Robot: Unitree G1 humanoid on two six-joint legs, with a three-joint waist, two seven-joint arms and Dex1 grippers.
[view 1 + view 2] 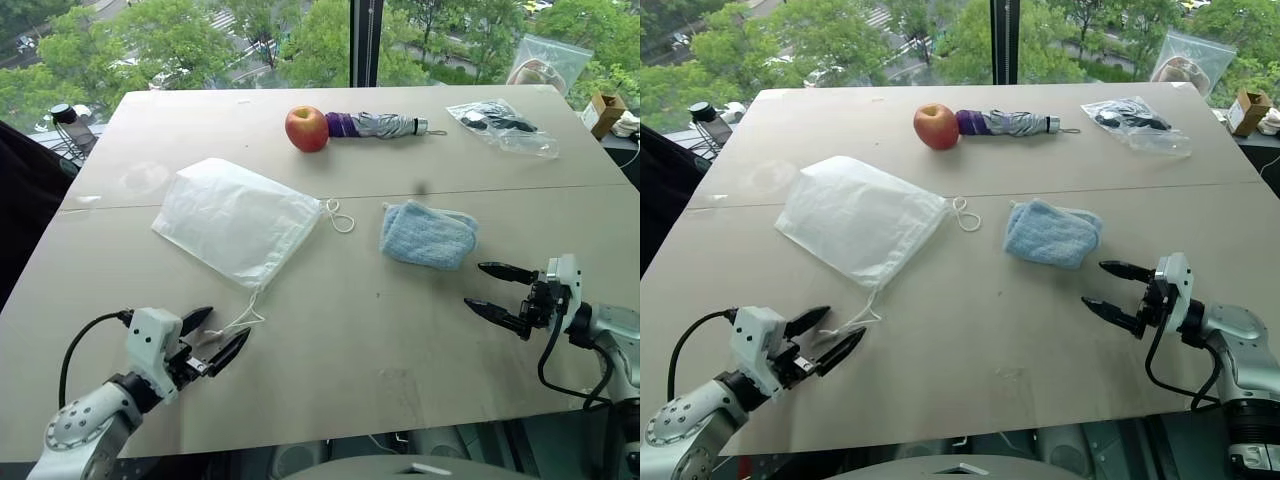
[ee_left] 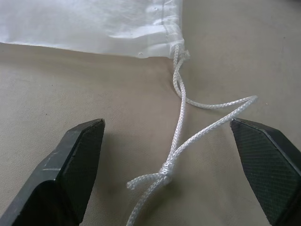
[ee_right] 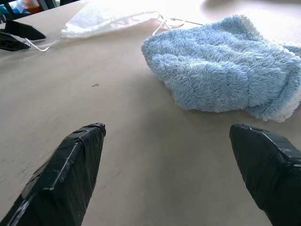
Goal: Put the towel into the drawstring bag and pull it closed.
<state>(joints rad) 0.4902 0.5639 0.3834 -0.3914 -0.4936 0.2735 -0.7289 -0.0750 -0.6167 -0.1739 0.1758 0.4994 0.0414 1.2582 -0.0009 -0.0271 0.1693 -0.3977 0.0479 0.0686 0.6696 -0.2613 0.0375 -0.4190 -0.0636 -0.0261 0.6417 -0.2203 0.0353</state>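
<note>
From the head, the fluffy light-blue folded towel [image 1: 428,235] lay beside the translucent white fabric drawstring bag [image 1: 236,220] on the beige table [image 1: 360,330]. In the left wrist view, the left gripper [image 2: 167,136] gaped empty astride the bag's white cord [image 2: 181,141]. In the right wrist view, the right gripper [image 3: 167,136] spread wide, empty, near the towel.

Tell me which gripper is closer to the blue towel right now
Right. The right gripper hovers open just short of the towel, on the robot's side of it. The left gripper is across the table, open around the drawstring bag's cord.

Head stereo over table [image 1: 350,350], wrists close
</note>
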